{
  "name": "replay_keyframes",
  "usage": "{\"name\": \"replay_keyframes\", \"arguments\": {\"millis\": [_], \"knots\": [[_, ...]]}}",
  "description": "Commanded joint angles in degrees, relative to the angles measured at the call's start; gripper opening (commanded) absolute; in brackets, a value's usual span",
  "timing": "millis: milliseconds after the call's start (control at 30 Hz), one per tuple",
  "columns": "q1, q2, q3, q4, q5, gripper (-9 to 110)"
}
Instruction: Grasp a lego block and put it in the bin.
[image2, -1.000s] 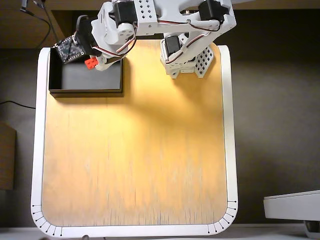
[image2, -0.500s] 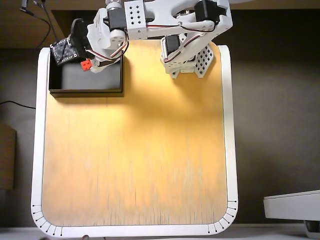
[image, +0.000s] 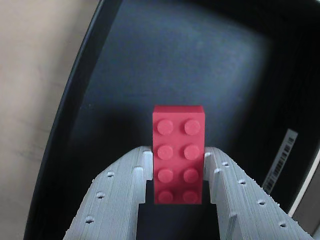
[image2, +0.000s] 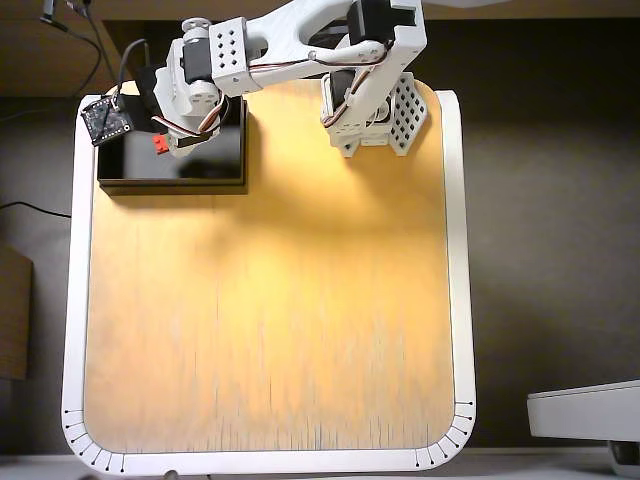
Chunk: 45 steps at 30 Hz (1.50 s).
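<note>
My gripper (image: 178, 152) is shut on the red lego block (image: 178, 152), its grey fingers (image: 125, 185) pressing the brick's two long sides. The brick's studs face the wrist camera. It hangs over the dark grey floor of the black bin (image: 190, 55), inside the walls. A white label (image: 280, 160) sits on the bin's right rim in the wrist view. In the overhead view the bin (image2: 170, 183) stands at the table's top left, and the gripper (image2: 165, 147) holds the lego block (image2: 160, 143) above its middle.
The arm's base (image2: 375, 110) stands at the top right of the wooden table (image2: 270, 320), which has a white raised border. Cables (image2: 75, 30) run off the top left. A white object (image2: 585, 410) lies off the table at bottom right.
</note>
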Motion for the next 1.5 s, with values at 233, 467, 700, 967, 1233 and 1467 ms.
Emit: {"name": "replay_keyframes", "arguments": {"millis": [233, 467, 700, 967, 1233, 1467], "knots": [[1.93, 1.14, -1.41, -1.67, 2.99, 23], [2.99, 5.8, -1.58, -0.97, 3.69, 27], [2.37, 15.82, -4.66, 10.02, 3.25, 6], [-2.2, 26.63, -7.12, 18.19, 0.0, 1], [-17.75, 28.83, -11.16, 18.11, -10.55, 1], [-36.83, 28.74, -11.95, 15.38, -14.33, 0]]}}
